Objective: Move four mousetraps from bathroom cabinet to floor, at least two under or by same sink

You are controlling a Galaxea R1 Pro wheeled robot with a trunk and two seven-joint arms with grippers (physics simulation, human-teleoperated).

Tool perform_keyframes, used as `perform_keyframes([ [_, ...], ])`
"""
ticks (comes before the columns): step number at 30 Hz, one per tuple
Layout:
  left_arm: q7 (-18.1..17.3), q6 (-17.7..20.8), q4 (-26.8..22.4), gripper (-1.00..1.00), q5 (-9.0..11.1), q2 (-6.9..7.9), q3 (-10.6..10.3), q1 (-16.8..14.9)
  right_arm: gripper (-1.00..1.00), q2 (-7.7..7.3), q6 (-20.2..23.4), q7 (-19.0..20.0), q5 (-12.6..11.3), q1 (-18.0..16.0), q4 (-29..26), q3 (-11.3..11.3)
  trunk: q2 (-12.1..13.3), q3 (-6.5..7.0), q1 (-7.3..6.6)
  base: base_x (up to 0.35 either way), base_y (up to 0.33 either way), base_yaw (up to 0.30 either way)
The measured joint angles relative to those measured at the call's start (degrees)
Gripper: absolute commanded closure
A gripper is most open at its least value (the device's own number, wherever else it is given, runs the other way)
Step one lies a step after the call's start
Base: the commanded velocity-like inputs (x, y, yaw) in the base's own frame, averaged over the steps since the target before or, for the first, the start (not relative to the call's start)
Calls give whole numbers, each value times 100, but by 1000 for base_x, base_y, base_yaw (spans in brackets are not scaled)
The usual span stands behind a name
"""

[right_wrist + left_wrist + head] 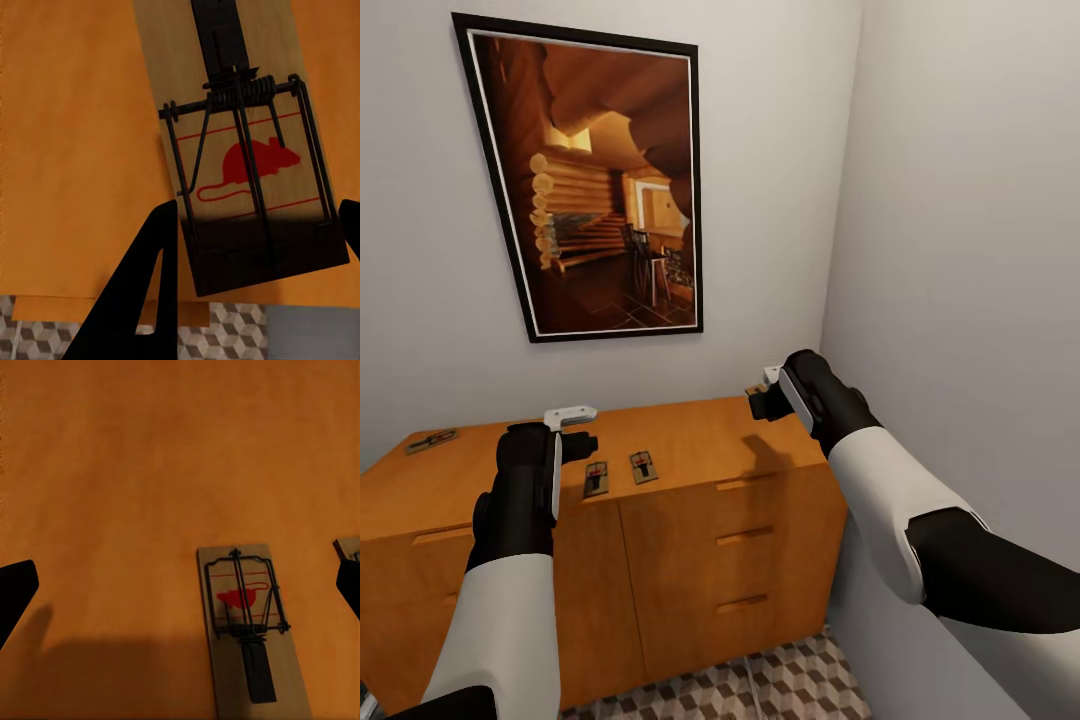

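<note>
Looking like a light, stiff little board: right gripper [255, 232] clamping a mousetrap [240, 150] by its short end above the cabinet [690, 450]. Left gripper [180, 592] hanging spread wide over another mousetrap [251, 637] lying on top.

Two mousetraps [619, 472] lie side by side on the orange-brown cabinet [690, 540], a third [431, 440] near its far-left edge. The left end effector [572, 418] hovers above the pair, the right end effector [765, 392] over the right end.
</note>
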Motion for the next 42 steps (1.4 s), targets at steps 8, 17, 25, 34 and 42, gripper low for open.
perform_keyframes([
  [8,-5,0,19,-100,11,0,-7,0,100,0,0,0,0,-1,5,-3,0,0,0,-28,-15,0],
  [17,-8,0,258,-100,11,0,-16,0,100,0,0,1,-11,0,6,-2,0,0,0,-18,-13,0],
  [25,10,-24,702,-100,19,0,-50,0,100,0,0,1,-15,0,6,-6,0,0,0,-1,-1,0],
  [34,35,-47,845,-100,17,0,-62,-1,100,0,0,2,-22,0,7,-7,0,0,0,0,0,0],
  [42,39,-49,959,-100,23,0,-68,0,100,0,0,3,-36,0,14,1,0,0,0,0,0,0],
])
